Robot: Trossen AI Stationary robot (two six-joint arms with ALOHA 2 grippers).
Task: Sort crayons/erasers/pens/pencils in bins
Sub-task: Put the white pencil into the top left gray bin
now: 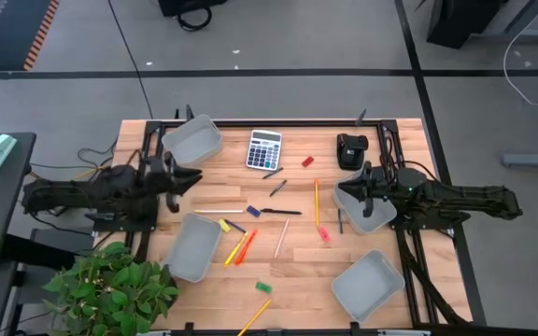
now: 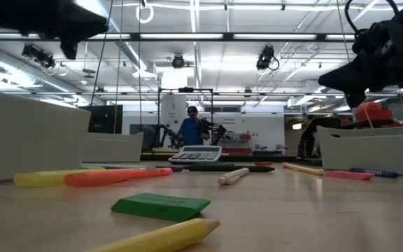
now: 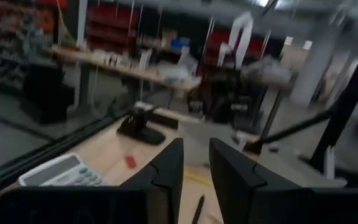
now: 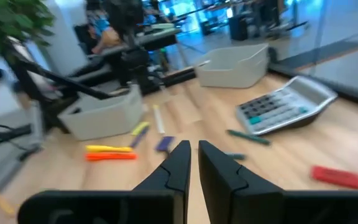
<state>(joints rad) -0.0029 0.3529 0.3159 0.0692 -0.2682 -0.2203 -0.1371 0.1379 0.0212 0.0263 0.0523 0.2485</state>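
Note:
Crayons point(image 1: 240, 247), pens point(image 1: 281, 212), pencils point(image 1: 316, 201) and small erasers point(image 1: 307, 161) lie scattered flat on the wooden table between four grey bins point(image 1: 199, 140). A green eraser point(image 2: 161, 205) and a yellow pencil point(image 2: 163, 238) lie near the front edge. My left gripper point(image 1: 197, 177) hovers level at the table's left side, between the two left bins; its fingers point(image 3: 166, 171) stand slightly apart with nothing between them. My right gripper point(image 1: 339, 193) is level above the right bin's point(image 1: 370, 213) left rim, shut and holding nothing point(image 4: 194, 149).
A grey-white calculator point(image 1: 263, 149) and a black device point(image 1: 351, 151) sit at the far side. Other bins stand at the lower left point(image 1: 194, 247) and lower right point(image 1: 367, 285). A potted plant point(image 1: 110, 285) is at the near left corner. A person stands far behind the table point(image 2: 189, 129).

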